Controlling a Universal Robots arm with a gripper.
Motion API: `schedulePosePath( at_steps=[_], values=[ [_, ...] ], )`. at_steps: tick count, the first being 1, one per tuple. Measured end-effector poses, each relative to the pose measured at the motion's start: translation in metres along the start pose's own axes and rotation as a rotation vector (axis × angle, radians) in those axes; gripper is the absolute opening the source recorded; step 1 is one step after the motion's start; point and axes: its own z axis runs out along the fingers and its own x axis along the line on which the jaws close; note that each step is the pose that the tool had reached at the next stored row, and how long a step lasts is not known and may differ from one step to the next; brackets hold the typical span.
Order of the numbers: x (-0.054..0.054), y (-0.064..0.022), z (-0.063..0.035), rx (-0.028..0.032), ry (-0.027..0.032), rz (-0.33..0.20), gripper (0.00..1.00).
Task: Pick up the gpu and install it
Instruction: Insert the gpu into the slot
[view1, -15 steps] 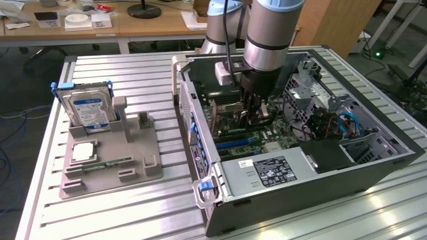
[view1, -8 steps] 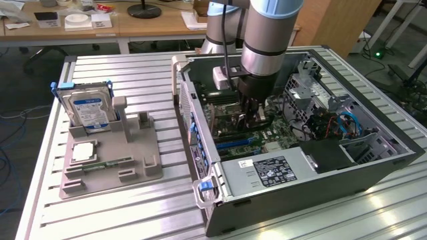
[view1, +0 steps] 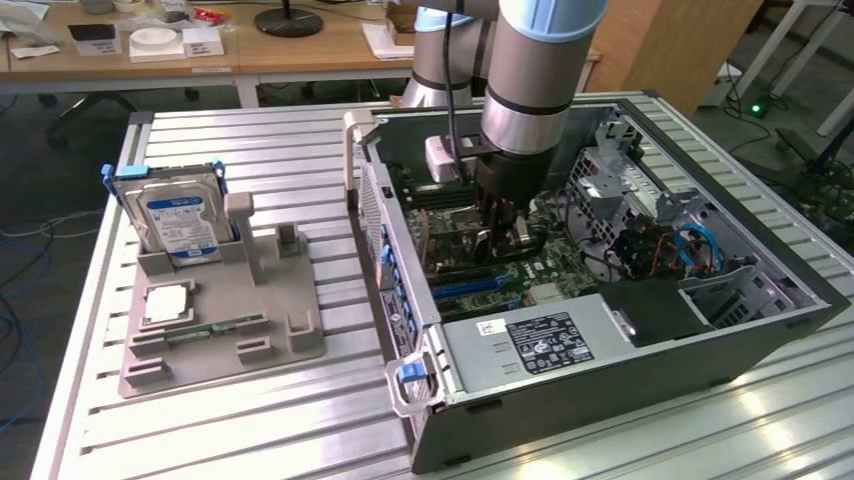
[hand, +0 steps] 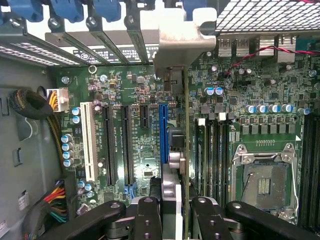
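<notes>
Wooden desks line the background of the exterior view; in front of them the slatted bench (view1: 267, 150) carries a grey fixture (view1: 220, 320) on the exterior view's left and an open computer case (view1: 601, 400) on its right. A blue-labelled hard drive (view1: 180, 222) stands upright in the fixture, well apart from the work. I have the arm reaching straight down into the case, since its open side faces up; the end effector (view1: 505, 225) sits low over the motherboard, with the case walls near on every side.

In the wrist view the end effector (hand: 177, 215) pinches the gpu (hand: 181, 45) between its black fingers (hand: 146, 220). The card hangs edge-on and upright, gripped by its upper edge, which I judge leaves the connector edge free. Its silvery bracket points toward the rear slot covers (hand: 100, 40). The card's line runs just beside the blue slot (hand: 163, 130), between it and the memory slots (hand: 210, 150); whether it touches any slot I cannot tell. Sideways room looks tight to me; the CPU socket (hand: 265, 182) lies well apart, beyond the memory slots.
</notes>
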Motion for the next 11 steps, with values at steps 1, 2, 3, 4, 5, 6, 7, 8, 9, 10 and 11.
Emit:
schedulePosePath(
  at_steps=[1,2,3,4,5,6,7,8,9,10,11],
  values=[
    [0.0000,0.0000,0.0000,0.0000,0.0000,0.000,0.28],
    [0.0000,0.0000,0.0000,0.0000,0.0000,0.000,0.28],
    [0.0000,0.0000,0.0000,0.0000,0.0000,0.000,0.28],
    [0.0000,0.0000,0.0000,0.0000,0.0000,0.000,0.28],
    [0.0000,0.0000,0.0000,0.0000,0.0000,0.000,0.28],
    [0.0000,0.0000,0.0000,0.0000,-0.0003,-0.004,0.28],
    [-0.0001,0.0000,0.0001,-0.0002,-0.0013,-0.016,0.28],
    [-0.0001,0.0001,0.0002,-0.0003,-0.0022,-0.028,0.28],
    [0.0000,0.0000,0.0002,-0.0004,-0.0026,-0.033,0.28],
    [0.0000,0.0000,0.0001,-0.0004,-0.0026,-0.034,0.28],
    [0.0000,0.0000,0.0001,-0.0005,-0.0026,-0.034,0.28]
  ],
)
